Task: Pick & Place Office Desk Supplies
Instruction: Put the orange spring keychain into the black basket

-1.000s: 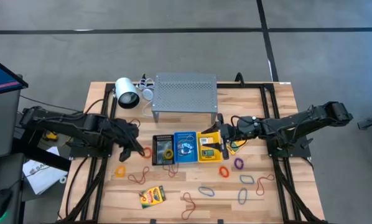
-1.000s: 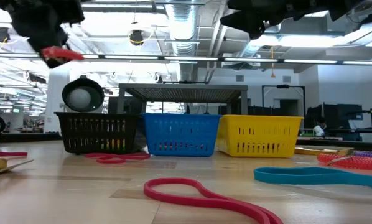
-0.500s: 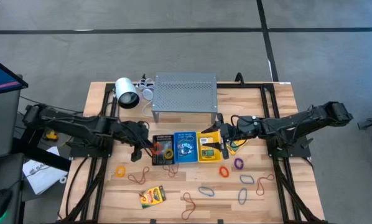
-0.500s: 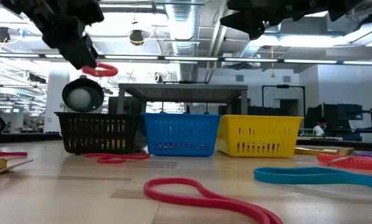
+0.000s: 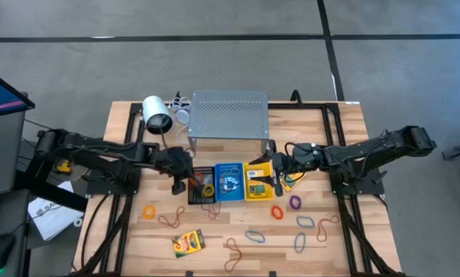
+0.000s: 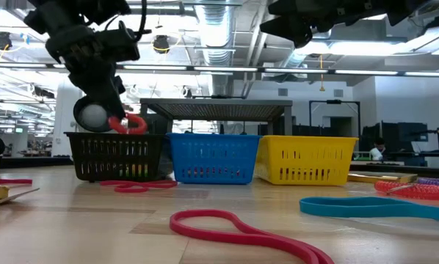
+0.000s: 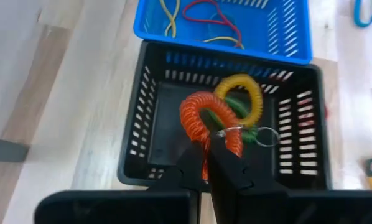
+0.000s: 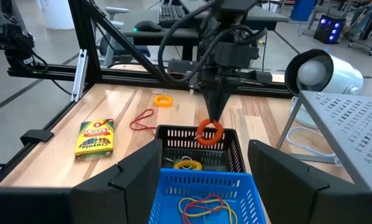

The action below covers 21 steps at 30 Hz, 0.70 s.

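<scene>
1. Between the left gripper's (image 7: 206, 163) fingers: an orange coil (image 7: 206, 121), pinched at its upper end, jaws closed down to a narrow slot on it. The coil hangs down from the fingertips, its long axis running on from theirs.
2. Directly below the left gripper: the black basket (image 7: 142, 106). The coil hangs over the open top, about level with the rim in the low view (image 6: 131, 123), so the coming release looks to be a straight drop with no sideways travel needed.
3. Inside the black basket, just beyond the coil: a yellow coil (image 7: 242, 96) and a metal ring (image 7: 267, 135) on the floor.
4. Next basket out from the left gripper: blue basket (image 7: 279, 37), holding loose red and yellow bands.
5. Farther still: yellow basket (image 5: 258, 181), with the right gripper (image 5: 280, 171) waiting at its far side, fingers spread wide and holding nothing. The left arm is plainly the nearer to the black basket.
6. On the table around the left gripper: crayon box (image 5: 188, 242) and scattered bands, among them a red band (image 6: 234, 227), still to be sorted.
7. View differences: both wrist views show the basket contents and the grip; the right wrist view (image 8: 209, 132) and low view show the coil's height against the rim; the high view mostly hides the coil beneath the arm.
</scene>
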{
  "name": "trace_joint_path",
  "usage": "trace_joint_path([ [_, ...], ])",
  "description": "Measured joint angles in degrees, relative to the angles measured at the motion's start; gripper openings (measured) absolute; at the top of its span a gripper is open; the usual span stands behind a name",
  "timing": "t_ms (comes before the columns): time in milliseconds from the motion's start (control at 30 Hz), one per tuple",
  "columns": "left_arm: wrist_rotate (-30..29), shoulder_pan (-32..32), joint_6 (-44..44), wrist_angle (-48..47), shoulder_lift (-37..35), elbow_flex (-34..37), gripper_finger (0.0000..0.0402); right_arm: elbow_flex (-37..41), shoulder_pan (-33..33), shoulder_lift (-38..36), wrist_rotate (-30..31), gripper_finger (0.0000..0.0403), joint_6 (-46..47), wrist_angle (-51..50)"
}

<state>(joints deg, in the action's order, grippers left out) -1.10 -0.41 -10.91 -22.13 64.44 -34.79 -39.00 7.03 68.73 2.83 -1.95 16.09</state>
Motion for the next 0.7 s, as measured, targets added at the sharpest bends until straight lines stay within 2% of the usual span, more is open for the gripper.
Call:
trace_joint_path([
  [433, 0.02, 0.51, 1.68, 3.39, 1.53, 0.07, 0.0005, 0.00, -1.64, 0.00, 0.00, 0.0234, 0.29, -0.54],
  [700, 1.60, 0.48, 1.68, 8.06, 7.51, 0.07, 0.0006, 0.00, -1.62, 0.02, 0.00, 0.0234, 0.45, -0.66],
])
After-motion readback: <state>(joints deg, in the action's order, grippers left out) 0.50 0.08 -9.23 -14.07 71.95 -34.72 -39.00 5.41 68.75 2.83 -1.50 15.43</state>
